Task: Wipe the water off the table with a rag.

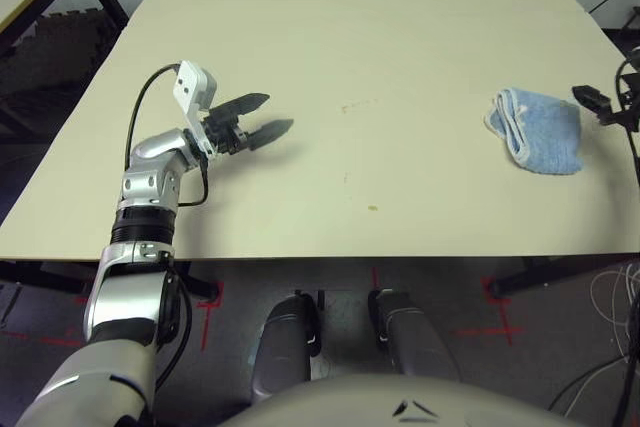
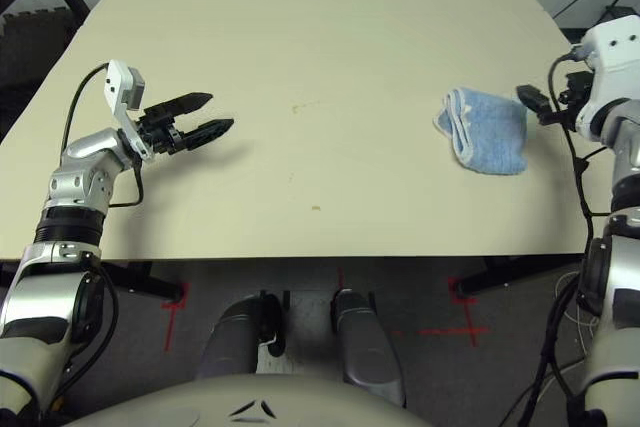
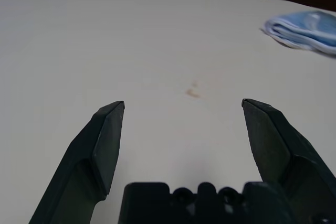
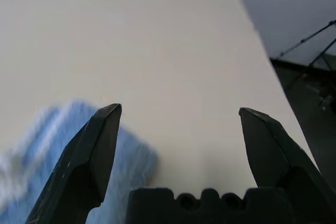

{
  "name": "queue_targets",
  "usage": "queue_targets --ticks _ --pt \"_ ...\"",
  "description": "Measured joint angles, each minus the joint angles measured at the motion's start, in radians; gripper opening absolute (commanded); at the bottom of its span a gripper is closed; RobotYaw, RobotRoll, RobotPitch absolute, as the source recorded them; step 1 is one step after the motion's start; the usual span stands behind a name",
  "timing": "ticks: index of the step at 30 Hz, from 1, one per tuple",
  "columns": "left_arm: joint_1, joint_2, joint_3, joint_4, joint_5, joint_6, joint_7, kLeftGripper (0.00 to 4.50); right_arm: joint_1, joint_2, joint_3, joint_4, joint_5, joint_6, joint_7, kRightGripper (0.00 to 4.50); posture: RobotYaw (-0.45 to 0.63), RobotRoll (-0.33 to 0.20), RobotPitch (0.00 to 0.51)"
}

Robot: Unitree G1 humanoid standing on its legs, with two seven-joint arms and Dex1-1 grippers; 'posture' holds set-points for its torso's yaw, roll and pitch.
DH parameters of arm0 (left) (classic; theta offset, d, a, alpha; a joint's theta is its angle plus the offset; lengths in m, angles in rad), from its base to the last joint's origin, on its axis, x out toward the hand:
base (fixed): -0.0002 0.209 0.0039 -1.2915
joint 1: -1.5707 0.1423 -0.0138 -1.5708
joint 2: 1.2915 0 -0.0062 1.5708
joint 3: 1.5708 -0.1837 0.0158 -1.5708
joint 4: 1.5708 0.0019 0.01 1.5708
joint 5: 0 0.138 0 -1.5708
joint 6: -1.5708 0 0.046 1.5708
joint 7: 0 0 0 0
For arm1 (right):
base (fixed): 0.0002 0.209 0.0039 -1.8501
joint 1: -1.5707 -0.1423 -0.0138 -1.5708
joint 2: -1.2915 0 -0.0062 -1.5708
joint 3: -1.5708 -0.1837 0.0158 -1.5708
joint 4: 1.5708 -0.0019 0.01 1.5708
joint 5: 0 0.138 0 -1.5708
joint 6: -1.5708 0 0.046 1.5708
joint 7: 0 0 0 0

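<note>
- Nearest the robot, a single amber drop of water (image 1: 372,209) sits close to the front edge of the cream table (image 1: 420,37), about midway between the two arms.
- A fainter cluster of droplets (image 1: 358,105) lies farther in, at roughly 3 o'clock from the left gripper (image 1: 262,124) and apart from it. That gripper hovers over the left part of the table with its black fingers spread wide and nothing between them.
- The folded light blue rag (image 2: 484,131) rests on the right part of the table, its long axis running near to far and tilting a little, folded edge toward the centre.
- The right gripper (image 2: 532,102) is just beside the rag's far right corner, at about 2 o'clock from it. In its wrist view the fingers stand wide apart, empty, with the rag under the left finger.
- Judgement: the right arm is much the nearer one, so the pick-up belongs to it, with the water lying at 9 o'clock from the rag.
</note>
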Motion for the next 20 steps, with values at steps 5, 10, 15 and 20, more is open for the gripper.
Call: queue_targets --ticks 5,10,15,20 --pt "-0.004 -0.040 0.069 0.015 0.023 -0.033 0.268 4.50 0.064 0.086 -0.069 -0.034 0.075 -0.073 -0.011 4.46 -0.18 0.000 0.194" --pt "0.004 -0.039 0.123 0.022 0.056 -0.095 0.454 4.50 0.103 0.129 -0.108 -0.085 0.122 -0.116 -0.009 4.46 -0.16 0.000 0.213" --pt "0.017 -0.029 0.166 0.024 0.073 -0.131 0.560 4.50 0.148 0.167 -0.112 -0.106 0.147 -0.131 -0.010 4.46 -0.14 0.000 0.216" --pt "0.025 -0.021 0.179 0.028 0.078 -0.148 0.598 4.50 0.156 0.188 -0.110 -0.108 0.153 -0.131 -0.012 4.46 -0.11 0.000 0.212"
